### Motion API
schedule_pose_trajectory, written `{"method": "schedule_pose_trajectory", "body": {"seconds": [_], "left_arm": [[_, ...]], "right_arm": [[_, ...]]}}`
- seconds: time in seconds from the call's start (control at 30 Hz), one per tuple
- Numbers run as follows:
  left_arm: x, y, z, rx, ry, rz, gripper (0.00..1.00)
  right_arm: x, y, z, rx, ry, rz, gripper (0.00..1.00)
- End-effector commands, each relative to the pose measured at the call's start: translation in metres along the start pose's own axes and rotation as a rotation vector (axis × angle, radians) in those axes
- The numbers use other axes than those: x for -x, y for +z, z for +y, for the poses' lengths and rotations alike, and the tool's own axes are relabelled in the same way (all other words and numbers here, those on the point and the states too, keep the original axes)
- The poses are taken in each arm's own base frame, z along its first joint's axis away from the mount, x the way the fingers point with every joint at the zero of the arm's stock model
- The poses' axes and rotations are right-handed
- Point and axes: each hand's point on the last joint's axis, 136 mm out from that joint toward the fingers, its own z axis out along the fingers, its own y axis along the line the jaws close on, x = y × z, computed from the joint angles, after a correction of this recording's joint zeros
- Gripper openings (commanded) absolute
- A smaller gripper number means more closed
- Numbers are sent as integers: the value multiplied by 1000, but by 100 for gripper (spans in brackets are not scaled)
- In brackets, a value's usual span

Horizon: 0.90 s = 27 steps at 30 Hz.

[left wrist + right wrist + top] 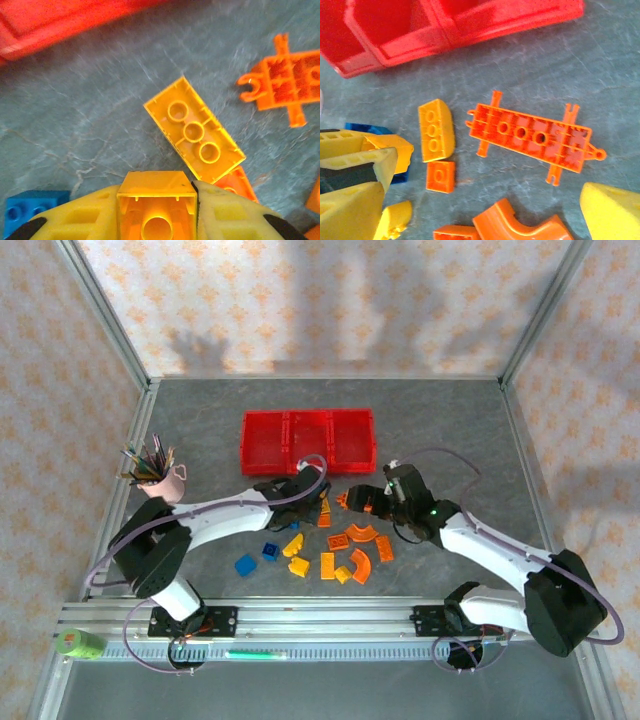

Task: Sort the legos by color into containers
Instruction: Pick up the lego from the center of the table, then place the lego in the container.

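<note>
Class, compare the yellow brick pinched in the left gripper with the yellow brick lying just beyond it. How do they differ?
The held brick is clamped in the left gripper; the loose brick lies free on the table. The held brick shows one ring, the loose brick three. The held brick sits square to the wrist camera, the loose brick diagonal. Both are yellow, hollow side showing.

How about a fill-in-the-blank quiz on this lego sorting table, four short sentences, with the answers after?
1. The left gripper has its jaws shut on a ___ brick.
2. The three joined containers are ___.
3. The long plate with holes is ___.
4. The right gripper holds its jaws ___.
Missing words: yellow; red; orange; open.
</note>
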Motion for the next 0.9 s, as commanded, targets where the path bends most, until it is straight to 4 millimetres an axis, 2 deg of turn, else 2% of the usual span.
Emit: {"method": "schedule_pose_trajectory", "body": {"seconds": [0.0,0.2,0.37,0.5,0.63,0.73,0.87], "left_arm": [[31,-28,19,54,-83,-109,31],[74,-52,74,142,-256,-228,29],[110,-51,121,228,-360,-300,29],[134,-34,150,257,-412,-331,28],[152,-7,173,275,-448,-320,28],[159,16,182,265,-464,-298,28],[166,43,185,250,-448,-275,28]], "right_arm": [[13,1,23,49,-15,-9,100],[29,13,55,117,-37,-18,100],[48,26,70,139,-39,-54,100],[57,38,73,111,-55,-60,100],[63,45,73,91,-64,-65,100],[66,48,72,78,-73,-66,100],[68,51,70,56,-84,-66,100]]}}
